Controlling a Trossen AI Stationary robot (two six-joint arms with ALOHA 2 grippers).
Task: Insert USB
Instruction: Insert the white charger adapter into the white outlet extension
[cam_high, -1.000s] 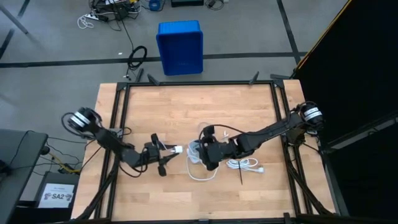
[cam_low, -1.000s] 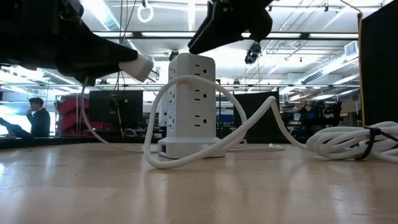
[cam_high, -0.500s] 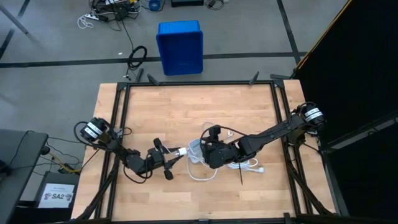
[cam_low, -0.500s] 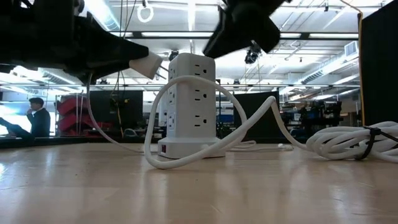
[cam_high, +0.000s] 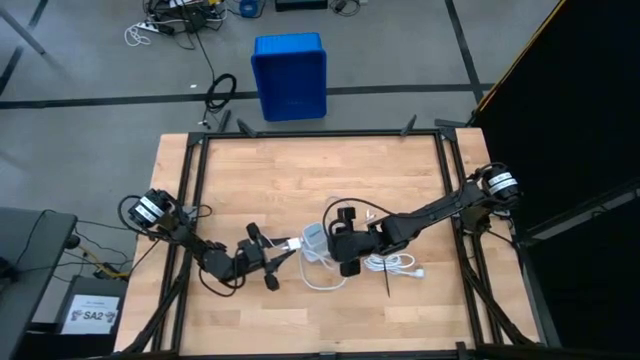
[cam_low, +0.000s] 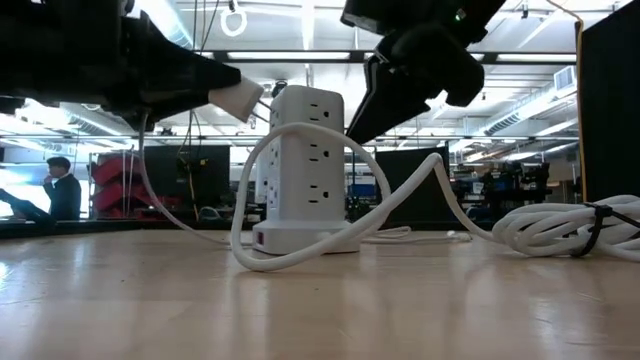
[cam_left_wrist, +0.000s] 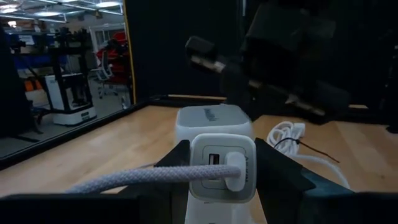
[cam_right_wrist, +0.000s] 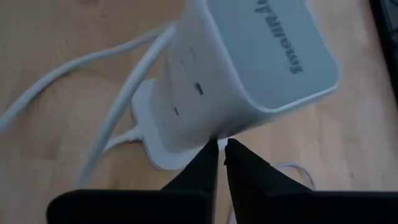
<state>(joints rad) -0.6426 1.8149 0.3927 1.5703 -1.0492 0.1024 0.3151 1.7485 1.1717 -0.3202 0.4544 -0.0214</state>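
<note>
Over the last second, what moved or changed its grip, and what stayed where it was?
The right gripper closed its fingers on nothing and dropped down beside the power tower. The left gripper carried the charger block, with the USB plugged into it, closer to the tower's top, its grip unchanged. The tower and the bundled cord stayed where they were.

Even overhead light falls on the wooden table, with soft, faint shadows. At table height, bright ceiling strip lights backlight the arms into black silhouettes. The left wrist picture is dim, its background dark; the right wrist picture is soft and blurred throughout.
</note>
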